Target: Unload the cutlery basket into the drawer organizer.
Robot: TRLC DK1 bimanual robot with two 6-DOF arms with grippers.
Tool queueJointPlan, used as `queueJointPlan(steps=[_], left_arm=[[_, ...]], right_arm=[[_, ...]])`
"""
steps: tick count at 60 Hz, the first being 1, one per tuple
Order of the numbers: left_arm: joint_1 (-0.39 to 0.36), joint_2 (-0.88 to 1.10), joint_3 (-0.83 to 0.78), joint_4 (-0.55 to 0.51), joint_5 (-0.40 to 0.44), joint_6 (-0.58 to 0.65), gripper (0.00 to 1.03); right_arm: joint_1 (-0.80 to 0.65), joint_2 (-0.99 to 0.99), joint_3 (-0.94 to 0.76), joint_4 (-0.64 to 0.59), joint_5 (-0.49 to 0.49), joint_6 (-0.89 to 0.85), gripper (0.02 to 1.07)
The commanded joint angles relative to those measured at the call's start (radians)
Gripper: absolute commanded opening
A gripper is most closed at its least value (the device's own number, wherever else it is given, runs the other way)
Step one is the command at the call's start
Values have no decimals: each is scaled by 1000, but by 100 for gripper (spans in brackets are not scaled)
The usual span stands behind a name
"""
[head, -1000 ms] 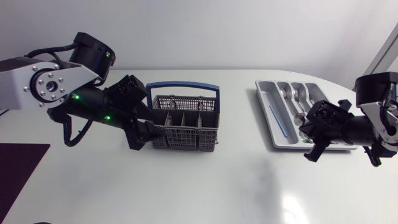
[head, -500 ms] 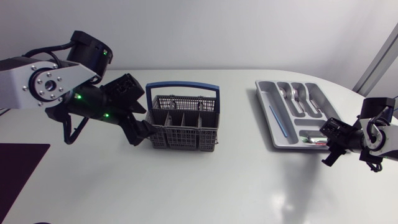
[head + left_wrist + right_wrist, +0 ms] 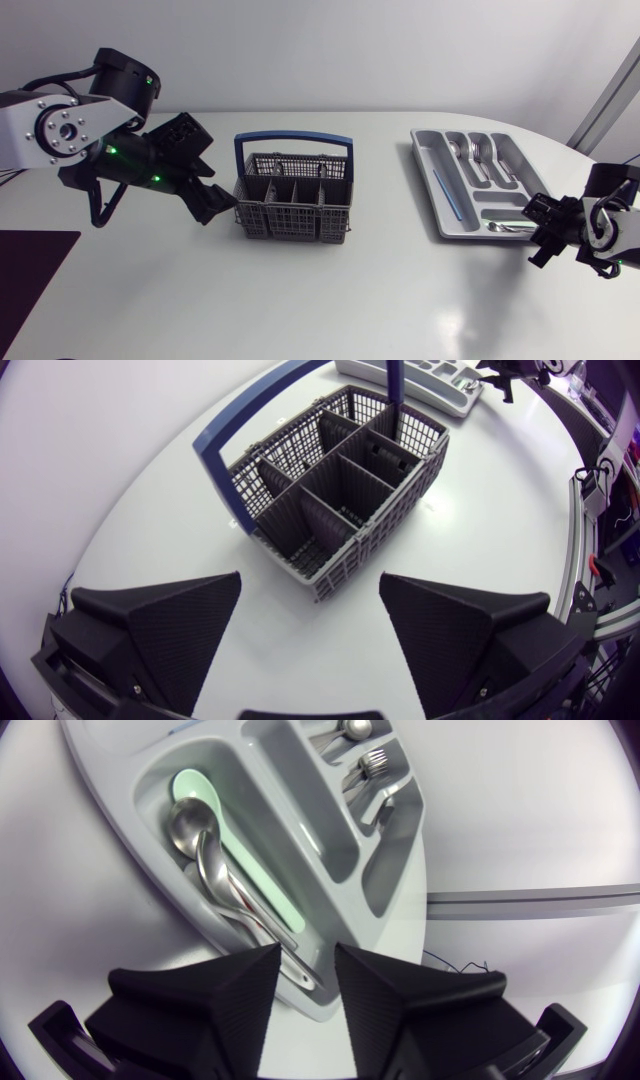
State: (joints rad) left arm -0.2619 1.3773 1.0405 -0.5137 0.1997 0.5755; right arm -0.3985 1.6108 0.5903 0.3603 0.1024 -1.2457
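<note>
Basket: the cutlery basket (image 3: 295, 195) stands in the middle of the table. In the left wrist view all its compartments look empty, and its blue handle (image 3: 240, 420) stands upright.
Organizer: the drawer organizer (image 3: 425, 175) lies at the far right, well apart from the basket. Spoons (image 3: 205, 860) and a mint-green piece (image 3: 235, 845) lie together in one compartment, and forks (image 3: 370, 765) lie in another.
Left gripper: the left gripper (image 3: 215, 207) is just beside the left side of the basket. Its jaws are wide apart and hold nothing.
Right gripper: the right gripper (image 3: 542, 235) is at the near right corner of the organizer, over the ends of the spoon handles. Its jaws leave only a narrow gap and nothing is clamped between them.
Step in hand: I judge the unloading to be almost finished. It remains to check the basket and to take both arms clear.
How to do it well: lift the right gripper straight up from the organizer before any sideways move, so that a finger does not catch a handle or push the rim.
Left side: draw the left gripper away to the left and keep it below and outside the handle.
Risk: a small piece could hide behind a partition, so look once more from above.
</note>
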Motion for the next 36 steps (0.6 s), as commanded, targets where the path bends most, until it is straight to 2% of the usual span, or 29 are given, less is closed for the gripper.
queueJointPlan(steps=[1,9,16,19,25,31,35,36], left_arm=[[30,-7,-25,9,-8,-6,97],[67,-23,-57,26,-8,12,97],[108,-26,-77,57,-5,23,97],[139,-20,-91,86,-3,38,97],[165,20,-106,136,-2,47,96],[182,66,-105,144,6,64,88],[188,98,-105,175,17,64,78],[188,108,-103,185,21,66,74]], right_arm=[[4,-86,-17,-29,5,3,82],[12,-184,-4,-109,2,40,87],[55,-295,3,-228,-18,117,88],[124,-379,2,-334,-43,198,88],[282,-460,-1,-440,-43,330,88],[461,-477,20,-503,-33,482,87],[555,-440,46,-515,-32,578,86],[576,-420,55,-512,-33,605,83]])
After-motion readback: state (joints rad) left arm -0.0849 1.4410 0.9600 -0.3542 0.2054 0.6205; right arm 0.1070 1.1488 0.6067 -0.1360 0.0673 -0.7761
